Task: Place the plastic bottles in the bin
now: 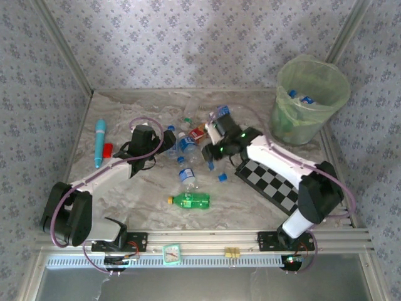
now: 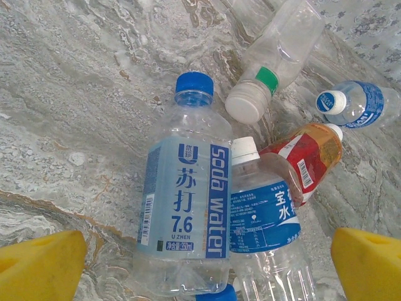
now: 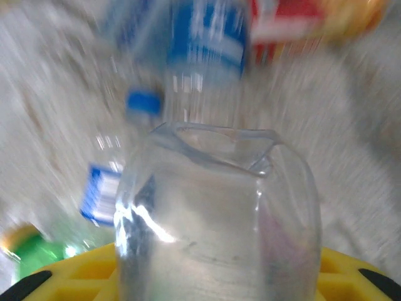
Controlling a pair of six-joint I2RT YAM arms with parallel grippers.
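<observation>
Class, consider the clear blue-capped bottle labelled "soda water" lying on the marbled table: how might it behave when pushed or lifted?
The clear blue-capped soda water bottle looks empty, so probably light. Round and on its side, it would likely roll if nudged. It appears to rest against a white-capped blue-labelled bottle, which might shift too.

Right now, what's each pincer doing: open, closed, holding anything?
Left pincer: open, holding nothing, over the soda water bottle.
Right pincer: closed on a clear bottle.

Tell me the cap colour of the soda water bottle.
Blue cap on the soda water bottle, clearest in the left wrist view.
</observation>
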